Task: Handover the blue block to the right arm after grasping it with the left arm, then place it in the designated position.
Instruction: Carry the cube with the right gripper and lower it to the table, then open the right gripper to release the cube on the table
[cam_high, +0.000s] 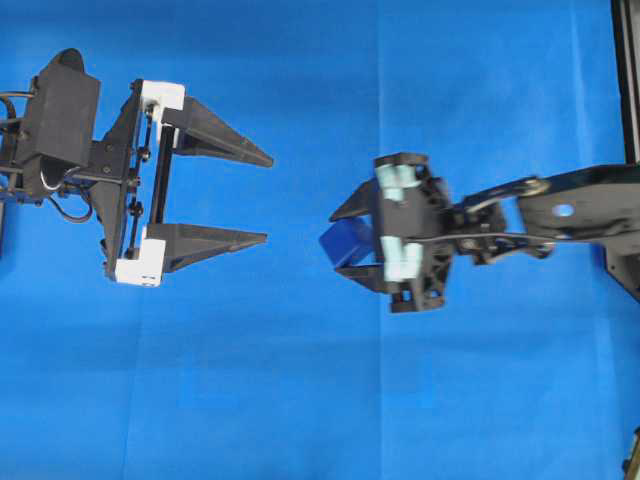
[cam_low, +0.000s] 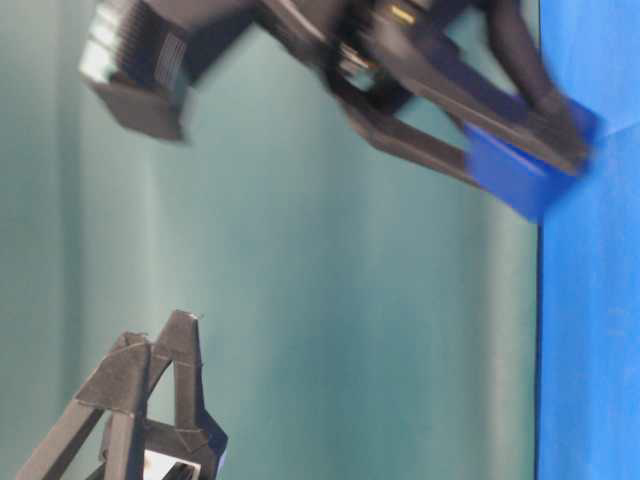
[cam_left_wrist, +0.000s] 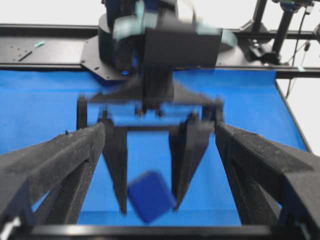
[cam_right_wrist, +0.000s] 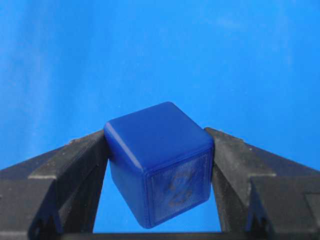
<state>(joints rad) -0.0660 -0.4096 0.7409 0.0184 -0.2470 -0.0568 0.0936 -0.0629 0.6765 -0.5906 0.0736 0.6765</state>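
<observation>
A: Where's the blue block?

B: Pinched, tilted, between the right arm's jaws, mid-frame overhead. The left arm's jaws gape empty, centre-left.

A: Risk?

B: It's gripped cornerwise; it might twist or slip before reaching the tabletop.

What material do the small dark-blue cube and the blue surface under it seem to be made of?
Small dark-blue cube: probably moulded plastic or rubber; smooth, slightly glossy faces, rounded edges, a faint embossed mark on one face.
Blue surface: probably cloth, matte; faint straight crease lines run across it. The pictures alone do not settle either.
</observation>
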